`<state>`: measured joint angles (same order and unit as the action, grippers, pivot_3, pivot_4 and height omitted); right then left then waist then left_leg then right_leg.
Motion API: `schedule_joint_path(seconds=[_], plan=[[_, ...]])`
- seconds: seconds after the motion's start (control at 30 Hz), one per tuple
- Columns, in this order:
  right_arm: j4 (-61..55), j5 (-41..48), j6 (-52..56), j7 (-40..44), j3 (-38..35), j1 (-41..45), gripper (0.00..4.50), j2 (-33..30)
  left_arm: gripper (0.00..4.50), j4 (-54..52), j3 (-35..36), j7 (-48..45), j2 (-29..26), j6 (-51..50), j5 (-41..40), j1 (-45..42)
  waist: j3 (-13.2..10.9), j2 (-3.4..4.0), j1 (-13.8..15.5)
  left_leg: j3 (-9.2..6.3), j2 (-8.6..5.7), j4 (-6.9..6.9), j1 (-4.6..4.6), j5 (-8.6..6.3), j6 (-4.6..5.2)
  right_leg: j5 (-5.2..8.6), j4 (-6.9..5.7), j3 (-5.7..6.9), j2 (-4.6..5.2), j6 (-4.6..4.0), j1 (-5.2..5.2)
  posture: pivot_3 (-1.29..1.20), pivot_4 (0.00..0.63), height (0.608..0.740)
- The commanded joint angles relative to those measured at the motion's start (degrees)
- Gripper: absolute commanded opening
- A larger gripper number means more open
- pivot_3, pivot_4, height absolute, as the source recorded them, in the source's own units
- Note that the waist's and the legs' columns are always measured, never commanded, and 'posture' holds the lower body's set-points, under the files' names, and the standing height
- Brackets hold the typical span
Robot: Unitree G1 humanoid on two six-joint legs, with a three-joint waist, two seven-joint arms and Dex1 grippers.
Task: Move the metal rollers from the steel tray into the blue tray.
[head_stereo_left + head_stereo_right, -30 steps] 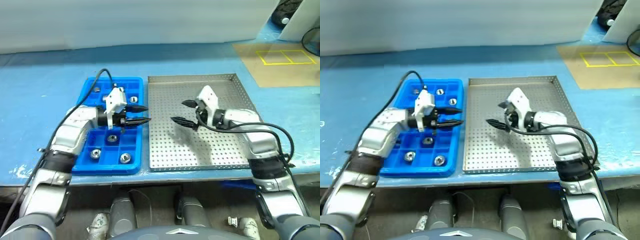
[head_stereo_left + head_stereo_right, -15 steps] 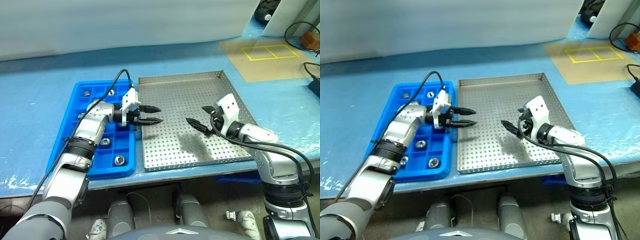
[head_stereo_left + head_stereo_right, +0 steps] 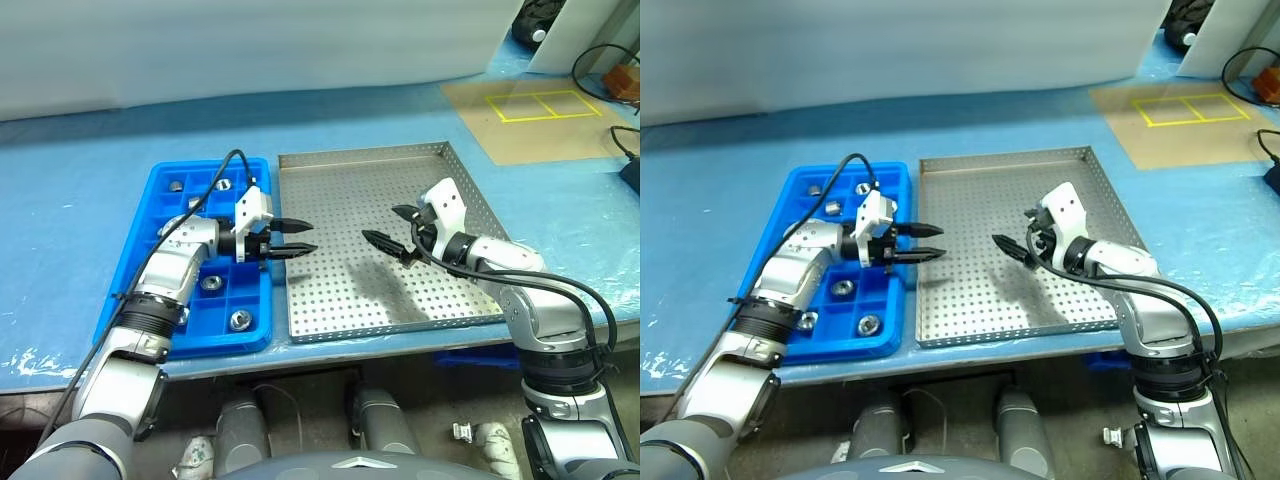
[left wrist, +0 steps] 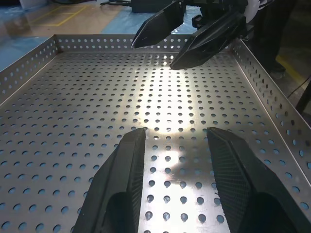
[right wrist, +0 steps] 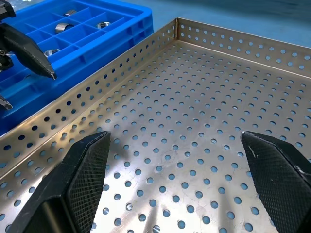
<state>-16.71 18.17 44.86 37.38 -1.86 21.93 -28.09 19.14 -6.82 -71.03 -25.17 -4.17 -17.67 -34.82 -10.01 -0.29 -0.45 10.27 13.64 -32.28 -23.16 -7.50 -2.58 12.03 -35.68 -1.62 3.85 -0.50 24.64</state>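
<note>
Currently we find both the left gripper point(image 3: 297, 236) and right gripper point(image 3: 386, 228) apart and empty over the steel tray point(image 3: 440, 155). We see rollers point(image 3: 240, 319) only in the blue tray point(image 3: 145, 205); we judge transfer finished, withdrawal next.

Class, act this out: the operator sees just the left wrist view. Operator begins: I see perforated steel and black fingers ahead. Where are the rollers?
Observer: Several metal rollers sit in compartments of the blue tray, which lies beside the steel tray on the robot's left.
Operator: Where is my own gripper?
Observer: The left gripper hangs open over the steel tray's left edge, pointing right.
Operator: Whose fingers are ahead?
Observer: They belong to the right gripper, open and holding nothing, above the steel tray's middle.
</note>
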Motion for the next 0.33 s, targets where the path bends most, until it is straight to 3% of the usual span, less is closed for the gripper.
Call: schedule_joint_path(seconds=[0.03,0.33], plan=[[-0.1,0.0,-2.1,-0.1,0.7,0.8,4.41,-0.4,2.14,-2.8,2.4,1.7,-1.2,0.2,-0.7,0.3,0.0,0.0,0.1,0.0,0.0,0.0,-0.01,0.0,0.0,0.0,0.0,0.0,0.0,0.0,0.0,-0.33,0.15,0.74],[2.7,-0.5,-4.6,-2.5,2.0,2.7,4.41,1.8,2.14,-2.3,7.0,9.3,-1.5,0.9,-0.5,0.1,0.0,0.0,0.1,0.0,0.0,0.0,0.01,0.01,-0.01,0.0,-0.02,0.0,0.0,0.0,0.01,-0.32,0.15,0.74]])
